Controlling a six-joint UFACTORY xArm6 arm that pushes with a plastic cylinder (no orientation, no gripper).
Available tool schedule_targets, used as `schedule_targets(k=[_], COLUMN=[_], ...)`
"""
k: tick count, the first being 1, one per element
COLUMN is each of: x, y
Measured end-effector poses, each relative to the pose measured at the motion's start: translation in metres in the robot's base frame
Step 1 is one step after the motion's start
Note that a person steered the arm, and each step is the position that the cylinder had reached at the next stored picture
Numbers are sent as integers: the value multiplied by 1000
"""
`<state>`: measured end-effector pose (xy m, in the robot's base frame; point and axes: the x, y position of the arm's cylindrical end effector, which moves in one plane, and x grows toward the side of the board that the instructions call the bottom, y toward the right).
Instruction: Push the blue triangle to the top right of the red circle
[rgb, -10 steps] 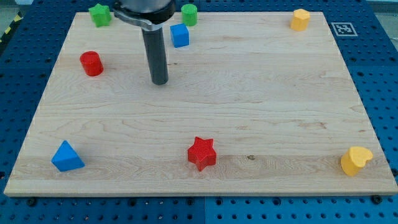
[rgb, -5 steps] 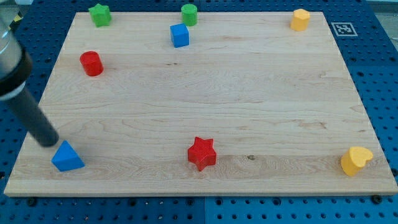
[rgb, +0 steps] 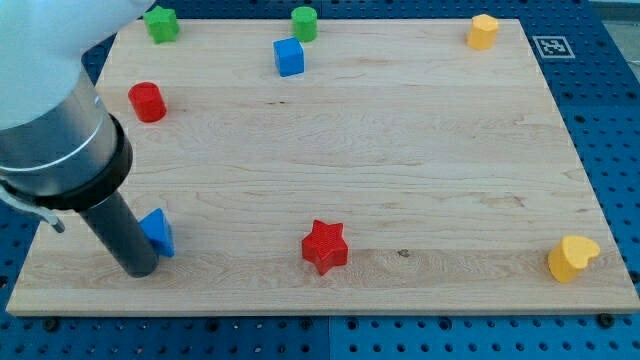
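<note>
The blue triangle lies near the board's bottom left, partly hidden behind my rod. My tip rests on the board just to the lower left of it, touching or nearly touching it. The red circle stands at the upper left, well above the triangle. The arm's large grey body fills the view's left side.
A green star, a green cylinder and a blue cube sit along the top. A yellow block is at the top right, a yellow heart at the bottom right, a red star at the bottom middle.
My tip went from the board's upper middle down to the bottom left, around the blue triangle. The triangle has slid up and to the right.
</note>
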<state>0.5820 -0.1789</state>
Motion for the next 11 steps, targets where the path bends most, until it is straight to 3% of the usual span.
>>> schedule_targets(k=[3, 6, 8, 9, 11], x=[-29, -104, -72, -74, -98], y=[6, 64, 77, 37, 39])
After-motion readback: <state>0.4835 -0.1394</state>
